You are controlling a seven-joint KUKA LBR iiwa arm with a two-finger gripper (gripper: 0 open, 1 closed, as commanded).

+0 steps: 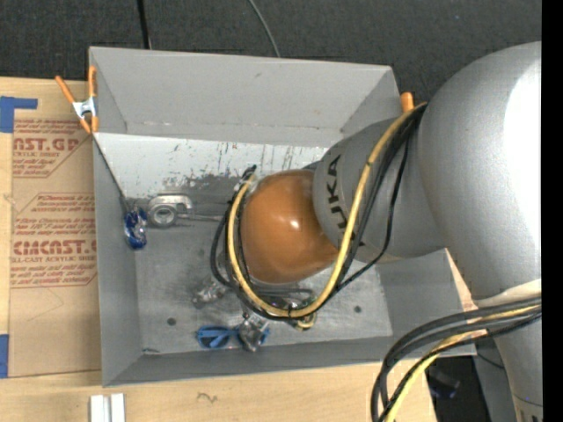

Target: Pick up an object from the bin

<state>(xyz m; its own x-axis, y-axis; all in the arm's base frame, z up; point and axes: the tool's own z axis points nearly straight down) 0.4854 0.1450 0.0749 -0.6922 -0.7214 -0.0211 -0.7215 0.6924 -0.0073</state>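
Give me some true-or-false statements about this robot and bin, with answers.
1. A shiny silver metal ring-shaped fitting lies on the grey metal bin's floor, towards the left. True.
2. The rounded orange cover is a loose ball in the bin. False: it is fixed to the silver arm.
3. Only one blue thing is there. False: a small blue piece by the left wall, a flat blue piece by the front wall.
4. The arm comes from the right. True.
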